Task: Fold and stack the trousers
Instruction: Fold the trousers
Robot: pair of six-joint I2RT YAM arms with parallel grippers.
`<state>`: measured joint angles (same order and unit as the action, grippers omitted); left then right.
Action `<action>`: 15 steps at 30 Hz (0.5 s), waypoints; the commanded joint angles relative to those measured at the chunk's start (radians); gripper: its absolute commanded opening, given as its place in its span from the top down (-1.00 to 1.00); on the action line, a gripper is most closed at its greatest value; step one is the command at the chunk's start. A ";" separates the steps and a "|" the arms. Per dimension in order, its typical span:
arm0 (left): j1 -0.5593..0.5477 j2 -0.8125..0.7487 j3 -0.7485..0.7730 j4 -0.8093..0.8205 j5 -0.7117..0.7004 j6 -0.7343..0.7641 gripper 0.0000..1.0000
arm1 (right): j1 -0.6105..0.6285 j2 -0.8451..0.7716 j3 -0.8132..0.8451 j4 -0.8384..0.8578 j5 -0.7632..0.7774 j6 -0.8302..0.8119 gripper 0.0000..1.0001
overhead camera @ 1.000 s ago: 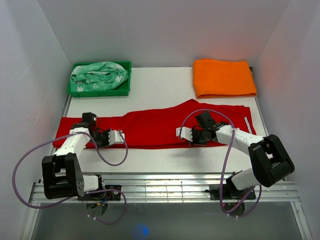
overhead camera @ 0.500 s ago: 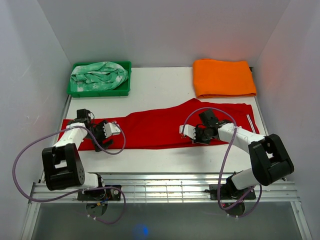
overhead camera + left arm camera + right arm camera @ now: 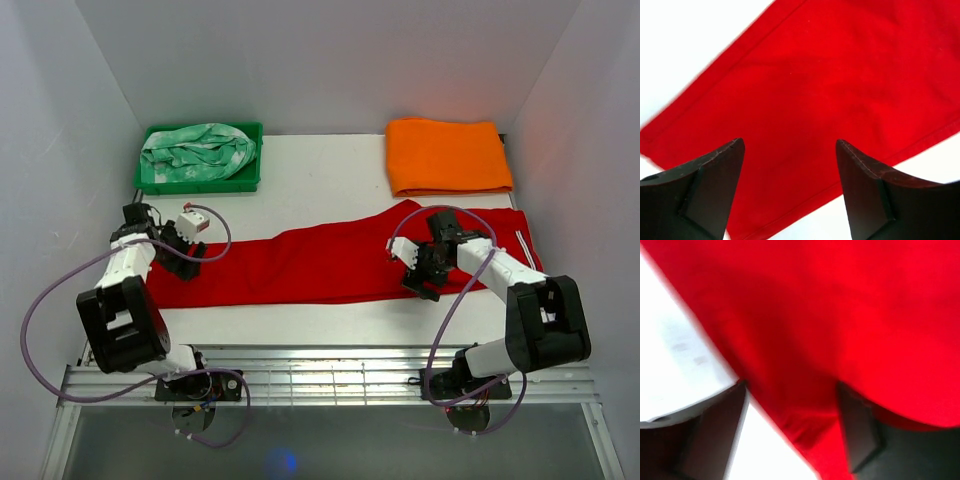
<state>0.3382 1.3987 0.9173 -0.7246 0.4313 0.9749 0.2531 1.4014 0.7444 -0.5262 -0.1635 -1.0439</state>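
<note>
Two arms work over one white table [image 3: 320, 175], and the biggest thing on it is the trousers [image 3: 300, 265], bright red, stretched out flat in a long band across the middle of the table with the legs running toward the left. The left arm [image 3: 125, 270] reaches up past the leg end of the trousers, and the right arm [image 3: 500, 265] bends in over their wider right end. Beyond the right end of the trousers, only a narrow gap from them, lies a folded orange cloth [image 3: 447, 155]. Beyond their left end, well apart, sits a green tray [image 3: 200, 187] holding a crumpled mint and white patterned cloth [image 3: 195, 150]. The left gripper [image 3: 190, 235] hangs just above the leg end of the trousers. From its wrist camera the left gripper [image 3: 790, 145] has its fingers [image 3: 710, 185] spread wide and released, nothing between them, with the red cloth [image 3: 810, 90] and its hemmed edges below. The right gripper [image 3: 418, 272] sits low over the near edge of the trousers, toward their right end. Its own view is blurred, but the right gripper [image 3: 790, 385] shows both fingers [image 3: 855, 430] parted and unclenched, with red cloth [image 3: 840, 305] filling most of the view close beneath them.
</note>
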 commanded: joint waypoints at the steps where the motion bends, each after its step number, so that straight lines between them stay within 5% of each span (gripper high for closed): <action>1: 0.001 0.069 -0.018 0.057 -0.029 -0.163 -0.66 | 0.000 0.016 0.135 -0.303 -0.111 0.070 -0.77; 7: 0.028 0.292 0.025 0.126 -0.173 -0.254 -0.38 | -0.014 0.004 0.395 -0.399 -0.232 0.133 -0.84; 15: 0.163 0.467 0.201 0.136 -0.249 -0.164 -0.12 | -0.164 0.131 0.397 -0.377 -0.199 0.173 -0.55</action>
<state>0.4515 1.7947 1.1198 -0.5945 0.3016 0.7662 0.1558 1.4681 1.1549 -0.8616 -0.3531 -0.9024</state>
